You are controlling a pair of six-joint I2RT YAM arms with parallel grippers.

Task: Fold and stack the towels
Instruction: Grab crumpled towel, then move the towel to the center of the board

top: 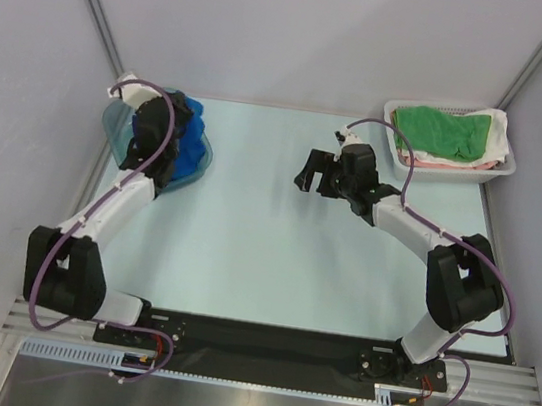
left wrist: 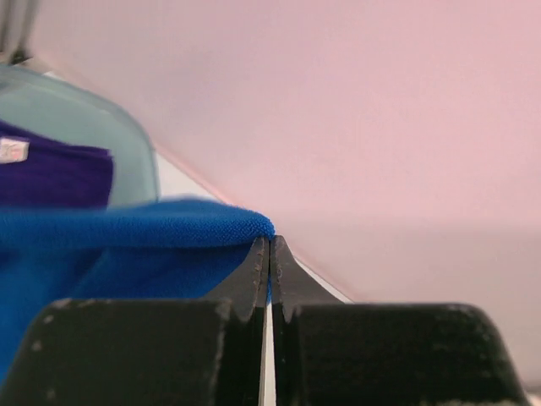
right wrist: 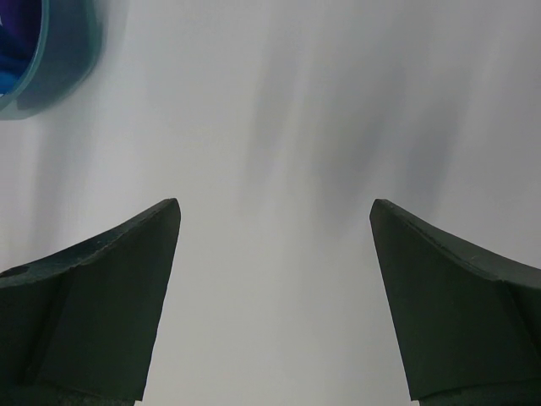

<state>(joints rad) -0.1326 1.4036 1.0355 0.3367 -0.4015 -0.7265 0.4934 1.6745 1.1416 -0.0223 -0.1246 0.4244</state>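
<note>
While the left pincer [left wrist: 269, 241] is raised over the teal basin [top: 115, 126] at the far-left corner of the table [top: 274, 254], we can see from its wrist cam that it's clenched tight. The two fingers are pressed together with only a hairline between them, and a sliver of blue shows in that seam. So we'd say it's pinching the blue towel [left wrist: 127, 245] right at a folded edge. The fold curves over just above the left fingertip, and the rest of the cloth spreads out to the left and under the finger.

Behind the blue one, further back in the basin, the purple towel [left wrist: 51, 178] lies flat, apart from the fingers, with a small white tag [left wrist: 13, 150] showing against it. From the overhead cam the arm covers most of that spot, and we only get blue cloth poking out on the right side of the basin.

The right pincer [top: 306, 173] is out over the middle of the table, well away from every towel. It's fully released, fingers spread wide with nothing but bare tabletop between them, and the basin rim just peeks into the top-left of its view.

The green towel [top: 443, 131] sits in the white basket [top: 503, 165] at the far-right corner, on top of a white cloth [top: 498, 129] and a pinkish item [top: 443, 164].
</note>
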